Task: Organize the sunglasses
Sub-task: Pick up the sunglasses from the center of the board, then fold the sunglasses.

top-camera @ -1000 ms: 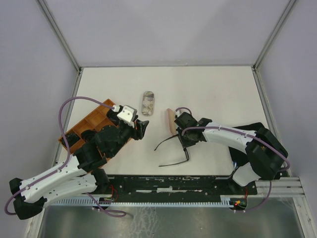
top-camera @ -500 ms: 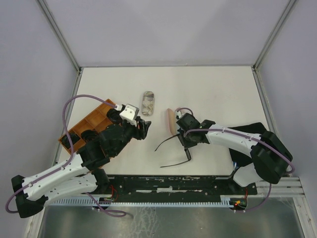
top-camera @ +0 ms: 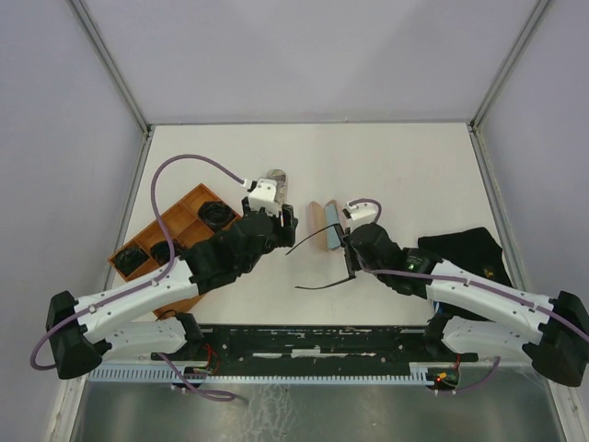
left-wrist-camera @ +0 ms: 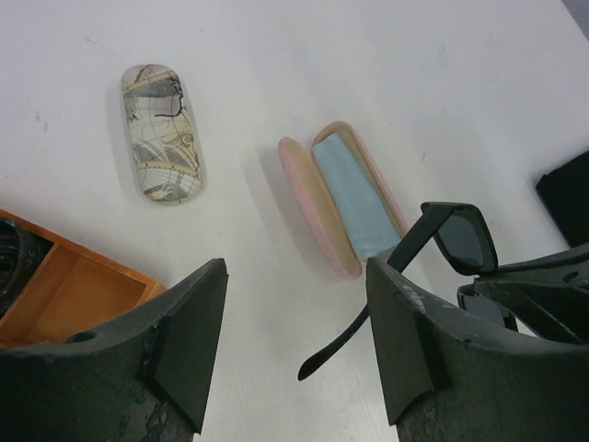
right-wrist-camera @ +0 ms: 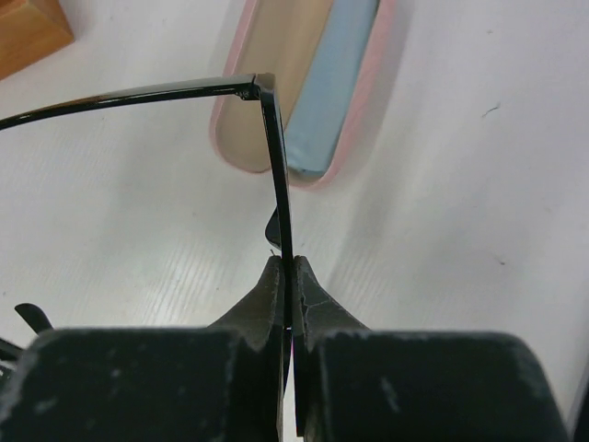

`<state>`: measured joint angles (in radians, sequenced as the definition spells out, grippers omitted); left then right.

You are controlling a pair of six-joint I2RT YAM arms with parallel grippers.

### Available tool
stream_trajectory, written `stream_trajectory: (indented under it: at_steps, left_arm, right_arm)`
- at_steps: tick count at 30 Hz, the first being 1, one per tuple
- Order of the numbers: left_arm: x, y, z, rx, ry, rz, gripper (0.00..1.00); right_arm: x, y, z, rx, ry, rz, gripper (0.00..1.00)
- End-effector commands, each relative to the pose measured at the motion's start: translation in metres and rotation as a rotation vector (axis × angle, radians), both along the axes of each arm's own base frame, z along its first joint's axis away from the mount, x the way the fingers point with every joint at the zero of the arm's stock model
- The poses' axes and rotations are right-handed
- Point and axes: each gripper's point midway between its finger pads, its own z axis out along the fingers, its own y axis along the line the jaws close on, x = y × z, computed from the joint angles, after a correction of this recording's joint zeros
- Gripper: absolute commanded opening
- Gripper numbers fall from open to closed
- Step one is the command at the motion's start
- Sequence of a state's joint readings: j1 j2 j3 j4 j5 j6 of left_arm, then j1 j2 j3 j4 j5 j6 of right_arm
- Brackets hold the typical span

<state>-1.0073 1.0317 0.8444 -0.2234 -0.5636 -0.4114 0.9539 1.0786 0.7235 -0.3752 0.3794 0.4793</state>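
My right gripper [top-camera: 348, 243] is shut on a thin black-framed pair of sunglasses [top-camera: 317, 267] and holds it by the front, arms spread, just right of the open pink case [top-camera: 320, 226]. In the right wrist view the fingers pinch the frame [right-wrist-camera: 276, 157] at the gripper [right-wrist-camera: 288, 269]. My left gripper [top-camera: 281, 221] is open and empty, left of the case. In the left wrist view [left-wrist-camera: 294, 341] its jaws frame one arm tip, with the sunglasses [left-wrist-camera: 460, 235] beyond. Dark coiled things lie in the wooden tray [top-camera: 189, 204].
A light-blue cloth [left-wrist-camera: 357, 195] lies in the pink case [left-wrist-camera: 317, 198]. A patterned closed case [left-wrist-camera: 163, 132] lies behind the left gripper, partly hidden in the top view [top-camera: 274, 180]. A black pouch [top-camera: 465, 250] lies at the right. The tray corner shows [right-wrist-camera: 28, 28].
My left arm has swung forward and right, off the tray towards the pink case. My right gripper has lifted the thin-framed sunglasses; the pink case now shows its blue cloth.
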Motion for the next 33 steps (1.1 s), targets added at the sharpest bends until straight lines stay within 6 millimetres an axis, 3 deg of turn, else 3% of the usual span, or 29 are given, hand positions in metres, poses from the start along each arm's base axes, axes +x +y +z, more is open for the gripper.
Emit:
stream_trajectory:
  at_steps: [1, 7, 17, 33]
  left_arm:
    - [0.02, -0.001, 0.038, -0.086, -0.052, 0.114, 0.7]
    - [0.034, -0.014, 0.037, -0.04, -0.045, 0.108, 0.7]
    - [0.049, -0.047, 0.03, -0.004, -0.013, 0.049, 0.7]
    - [0.041, -0.091, -0.007, -0.025, 0.089, -0.113, 0.63]
  right_arm:
    - [0.025, -0.012, 0.038, 0.03, -0.2, -0.09, 0.0]
    - [0.031, -0.011, 0.064, 0.06, -0.286, -0.074, 0.0]
    - [0.036, -0.005, 0.081, 0.081, -0.359, -0.042, 0.0]
    - [0.046, 0.012, 0.098, 0.164, -0.367, -0.069, 0.0]
